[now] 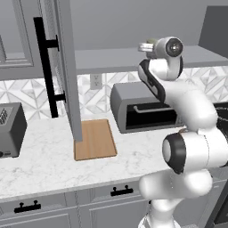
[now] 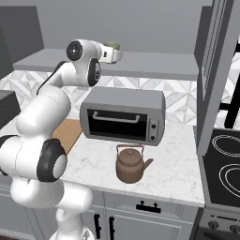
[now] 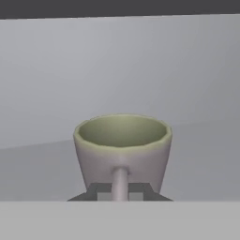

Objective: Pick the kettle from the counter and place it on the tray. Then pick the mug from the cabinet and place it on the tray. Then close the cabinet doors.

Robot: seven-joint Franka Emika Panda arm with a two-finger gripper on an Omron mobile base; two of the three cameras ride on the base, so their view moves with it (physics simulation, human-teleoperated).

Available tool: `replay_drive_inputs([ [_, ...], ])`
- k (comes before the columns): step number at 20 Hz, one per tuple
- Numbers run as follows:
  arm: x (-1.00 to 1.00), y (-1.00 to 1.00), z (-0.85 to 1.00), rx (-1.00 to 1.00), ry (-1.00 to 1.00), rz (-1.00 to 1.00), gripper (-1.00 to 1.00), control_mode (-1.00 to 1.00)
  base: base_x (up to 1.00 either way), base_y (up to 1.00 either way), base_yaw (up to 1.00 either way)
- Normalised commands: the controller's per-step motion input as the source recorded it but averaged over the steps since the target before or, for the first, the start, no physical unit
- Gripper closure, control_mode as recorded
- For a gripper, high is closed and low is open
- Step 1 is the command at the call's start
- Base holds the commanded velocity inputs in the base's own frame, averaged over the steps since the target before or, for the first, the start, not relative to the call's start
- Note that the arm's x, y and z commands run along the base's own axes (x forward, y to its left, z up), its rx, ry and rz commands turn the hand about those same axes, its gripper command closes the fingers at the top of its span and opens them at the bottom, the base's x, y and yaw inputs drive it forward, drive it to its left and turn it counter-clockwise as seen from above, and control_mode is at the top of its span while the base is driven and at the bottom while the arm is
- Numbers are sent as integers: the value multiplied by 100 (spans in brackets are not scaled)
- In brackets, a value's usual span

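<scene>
The small beige mug [image 3: 122,145] with a greenish rim stands on the grey cabinet shelf [image 2: 154,65]. Its handle faces the hand and sits between the dark fingertips. My gripper [image 3: 120,192] is shut on that handle, up at shelf height [image 1: 144,46] [image 2: 117,55]. The mug [image 2: 112,45] peeks out just behind the hand [image 1: 151,41]. The brown kettle [image 2: 131,164] stands on the white counter [image 2: 178,168] in front of the toaster oven. The wooden tray [image 1: 94,140] lies bare on the counter, left of the oven. Both cabinet doors [image 1: 67,67] [image 2: 213,70] stand open.
A grey toaster oven [image 2: 124,117] sits under the shelf, below the arm. A toaster [image 1: 9,129] stands at the far left. A black stove [image 2: 227,168] borders the counter on the right. The open left door's lower edge hangs over the tray's back corner.
</scene>
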Motion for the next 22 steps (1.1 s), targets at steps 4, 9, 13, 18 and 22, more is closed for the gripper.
replay_drive_inputs([
  [4, -100, 39, 0, 1, -9, -2, 100, -100, 0, 0, 0],
  [9, -91, 68, 0, 0, -2, -7, 100, -100, 0, 0, 0],
  [13, -72, 98, 0, -1, 0, -14, 100, -100, 0, 0, 0],
  [18, -68, 80, -8, -2, 4, -15, 100, -100, 0, 0, 0],
  [22, -70, 59, -16, 0, 10, -16, 100, -100, 0, 0, 0],
])
